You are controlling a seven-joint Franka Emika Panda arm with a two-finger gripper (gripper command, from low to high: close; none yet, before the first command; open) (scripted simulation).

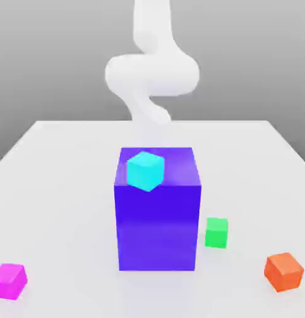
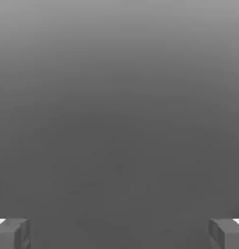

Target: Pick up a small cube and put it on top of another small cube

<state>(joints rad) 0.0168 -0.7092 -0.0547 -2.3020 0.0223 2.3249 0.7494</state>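
Your tool (image 2: 119, 236) has its fingers apart. You see a small cyan cube (image 1: 145, 171) on the tall blue-violet block (image 1: 157, 227).

White Panda arm (image 1: 153, 71) upright at upper middle of exterior view; links bent in an S-like fold, lower section tapering downward. Hand view: pincer (image 2: 119, 236) open, both fingers at opposite edges, set wide apart, nothing between them.
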